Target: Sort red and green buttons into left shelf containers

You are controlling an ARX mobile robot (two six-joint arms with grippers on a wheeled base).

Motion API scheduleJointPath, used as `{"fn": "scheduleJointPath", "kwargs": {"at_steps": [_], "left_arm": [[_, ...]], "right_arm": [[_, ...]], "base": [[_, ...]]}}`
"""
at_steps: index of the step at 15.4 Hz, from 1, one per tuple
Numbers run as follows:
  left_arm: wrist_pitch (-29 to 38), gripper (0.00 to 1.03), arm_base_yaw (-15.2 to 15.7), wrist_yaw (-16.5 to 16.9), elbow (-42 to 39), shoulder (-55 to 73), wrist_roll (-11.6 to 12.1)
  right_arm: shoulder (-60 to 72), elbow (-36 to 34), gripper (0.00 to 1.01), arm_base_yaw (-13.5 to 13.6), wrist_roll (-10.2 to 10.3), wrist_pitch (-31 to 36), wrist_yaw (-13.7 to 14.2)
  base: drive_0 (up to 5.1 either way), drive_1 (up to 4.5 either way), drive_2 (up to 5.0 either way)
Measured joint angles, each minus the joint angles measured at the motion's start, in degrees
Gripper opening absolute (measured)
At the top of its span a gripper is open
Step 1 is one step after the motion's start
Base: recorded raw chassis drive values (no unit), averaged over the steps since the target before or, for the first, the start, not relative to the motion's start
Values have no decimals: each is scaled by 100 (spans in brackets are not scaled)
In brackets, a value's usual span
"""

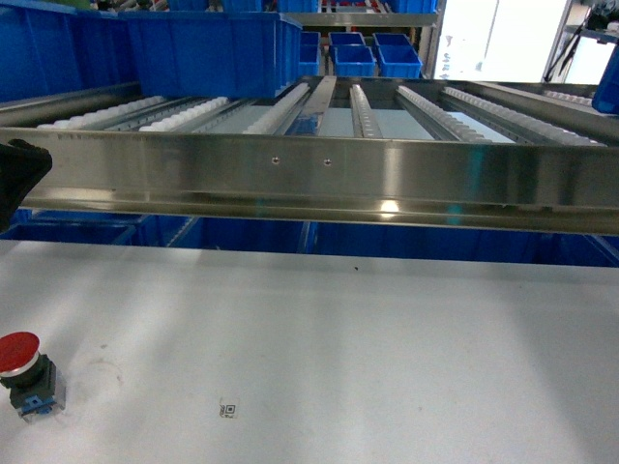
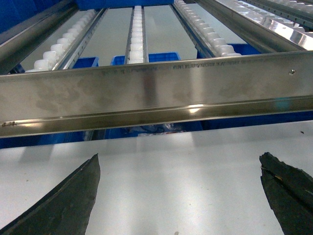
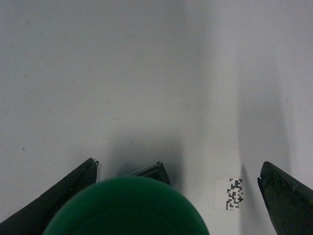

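The red button point(image 1: 21, 372), a red mushroom cap on a black-and-blue body, stands on the white table point(image 1: 387, 338) at the near left. The green button's cap point(image 3: 127, 208) fills the bottom of the right wrist view, with a dark corner of its body point(image 3: 154, 172) behind it. My right gripper point(image 3: 178, 164) is open and the cap sits between its fingers, close to the left one. My left gripper point(image 2: 178, 156) is open and empty over bare table, facing the shelf's steel rail. Two large blue containers point(image 1: 208, 48) stand on the shelf's far left.
A roller shelf with a steel front rail point(image 1: 319, 174) crosses the view above the table's far edge. Smaller blue bins point(image 1: 353, 58) sit further back and more below the shelf. A small code sticker point(image 1: 228, 411) lies on the table. A dark part of the left arm point(image 1: 19, 169) shows at the left edge.
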Motion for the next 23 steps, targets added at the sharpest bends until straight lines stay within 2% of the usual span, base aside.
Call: {"fn": "scheduleJointPath", "kwargs": {"at_steps": [5, 7, 10, 11, 15, 18, 20, 22, 23], "left_arm": [[2, 98, 0, 0, 0, 0, 0], [0, 98, 0, 0, 0, 0, 0], [2, 98, 0, 0, 0, 0, 0], [2, 98, 0, 0, 0, 0, 0], [2, 98, 0, 0, 0, 0, 0], [2, 98, 0, 0, 0, 0, 0], [2, 98, 0, 0, 0, 0, 0], [2, 98, 0, 0, 0, 0, 0], [2, 98, 0, 0, 0, 0, 0]], "right_arm": [[37, 28, 95, -61, -31, 72, -26], [39, 50, 77, -68, -50, 140, -151], [39, -4, 42, -59, -61, 170, -243], [31, -81, 36, -57, -81, 258, -238], [-170, -636, 36, 28, -72, 863, -212], [-1143, -1276, 35, 52, 35, 1613, -433], [-2199, -1720, 35, -68, 232, 1495, -734], [-3694, -2293, 35, -267, 387, 697, -1080], [-4478, -2476, 35, -313, 393, 223, -1228]], "base": [[0, 0, 0], [0, 0, 0], [0, 0, 0], [0, 0, 0], [0, 0, 0], [0, 0, 0], [0, 0, 0], [0, 0, 0], [0, 0, 0]]}}
